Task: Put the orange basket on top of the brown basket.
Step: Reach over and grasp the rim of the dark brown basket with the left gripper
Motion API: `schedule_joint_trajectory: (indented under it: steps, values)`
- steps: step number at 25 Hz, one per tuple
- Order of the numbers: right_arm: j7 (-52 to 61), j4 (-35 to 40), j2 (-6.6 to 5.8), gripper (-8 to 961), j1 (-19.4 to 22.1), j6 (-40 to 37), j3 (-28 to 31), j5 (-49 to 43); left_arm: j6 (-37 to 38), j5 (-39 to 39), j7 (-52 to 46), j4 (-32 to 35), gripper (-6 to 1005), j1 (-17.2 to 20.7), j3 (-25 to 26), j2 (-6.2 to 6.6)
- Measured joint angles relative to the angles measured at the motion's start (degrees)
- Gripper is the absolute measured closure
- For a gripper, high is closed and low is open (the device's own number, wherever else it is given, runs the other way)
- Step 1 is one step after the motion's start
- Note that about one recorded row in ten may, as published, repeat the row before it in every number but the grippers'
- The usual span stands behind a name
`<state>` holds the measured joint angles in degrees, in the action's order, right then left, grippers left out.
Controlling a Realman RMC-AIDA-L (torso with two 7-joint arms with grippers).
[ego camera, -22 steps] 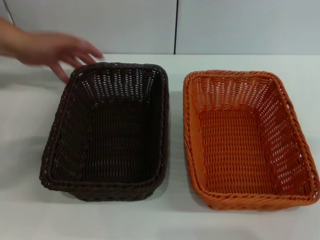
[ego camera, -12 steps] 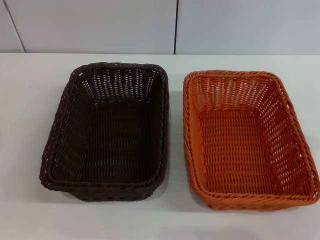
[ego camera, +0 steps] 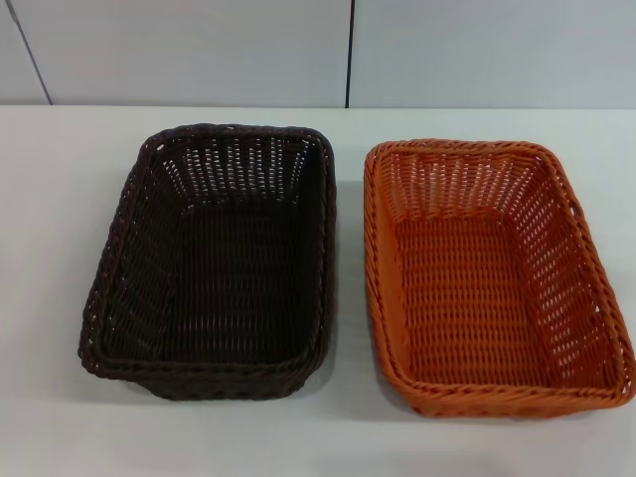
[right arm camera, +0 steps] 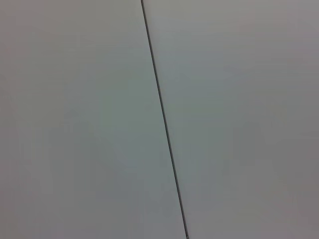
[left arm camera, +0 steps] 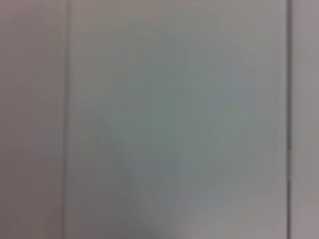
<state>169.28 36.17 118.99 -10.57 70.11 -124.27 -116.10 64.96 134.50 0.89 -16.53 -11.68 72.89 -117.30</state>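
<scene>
The orange basket (ego camera: 487, 283) stands on the white table at the right in the head view, open side up and empty. The brown basket (ego camera: 219, 263) stands beside it at the left, also upright and empty, with a narrow gap between their rims. Neither gripper shows in the head view. Both wrist views show only plain pale wall panels with a dark seam, so neither arm's fingers are visible.
The white table (ego camera: 50, 199) runs to a pale panelled wall (ego camera: 199, 50) at the back, with a dark vertical seam (ego camera: 349, 50). Bare table surface lies left of the brown basket and along the front edge.
A person's hand at the far left corner of the brown basket has withdrawn out of view. The baskets have not moved.
</scene>
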Motion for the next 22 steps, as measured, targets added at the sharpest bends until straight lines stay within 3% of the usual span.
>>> schedule_joint_trajectory:
  steps: [3, 4, 6, 7, 8, 11, 12, 14, 17, 20, 21, 22]
  values:
    - [0.0, 0.1, 0.0, 183, -0.1, -0.1, 0.0, 0.0, -0.9, 0.8, -0.3, -1.6, 216, 0.2, -0.4, 0.83]
    - [0.0, 0.1, 0.01, 183, -0.2, -0.1, 0.0, 0.0, -5.6, 3.3, -1.8, -8.0, 216, 1.9, -0.3, 3.08]
    - [0.0, 0.0, 0.01, 183, -0.6, -0.1, 0.1, 0.0, -12.5, 5.5, -2.7, -14.7, 216, 3.3, 0.1, 5.18]
    - [0.0, -0.1, 0.0, 183, -0.7, -0.1, 0.1, 0.0, -12.5, 5.5, -2.7, -14.7, 216, 3.3, 0.1, 5.18]
    - [0.0, -0.3, -0.02, 183, -0.9, -0.1, 0.1, 0.0, -23.1, 8.7, -2.7, -23.5, 216, 4.7, 1.2, 7.94]
    - [0.0, -0.5, -0.04, 182, -1.5, -0.2, 0.2, 0.0, -33.7, 13.2, -2.7, -33.5, 216, 6.7, 3.6, 10.16]
    - [0.0, -0.5, -0.04, 182, -1.5, -0.2, 0.2, 0.0, -42.6, 16.1, -2.7, -42.1, 216, 8.8, 6.1, 10.79]
    - [0.0, -0.5, -0.05, 182, -1.6, -0.2, 0.5, 0.0, -49.7, 18.0, -2.6, -49.0, 216, 10.3, 8.1, 10.88]
    - [0.0, -0.5, -0.06, 183, -1.7, -0.2, 0.6, 0.0, -71.7, 22.4, -1.6, -66.7, 216, 13.5, 13.4, 9.9]
    - [0.0, -0.9, -0.08, 182, -1.9, -0.2, 0.8, 0.0, -90.2, 23.4, 3.7, -79.5, 216, 13.8, 17.5, 6.67]
    - [0.0, -0.9, -0.08, 182, -1.9, -0.2, 0.8, 0.0, -98.0, 23.4, 7.1, -83.6, 216, 13.2, 19.3, 4.44]
    - [0.0, -1.1, -0.08, 182, -2.1, -0.2, 0.8, 0.0, -101.9, 23.5, 8.7, -85.3, 216, 12.5, 20.4, 3.02]
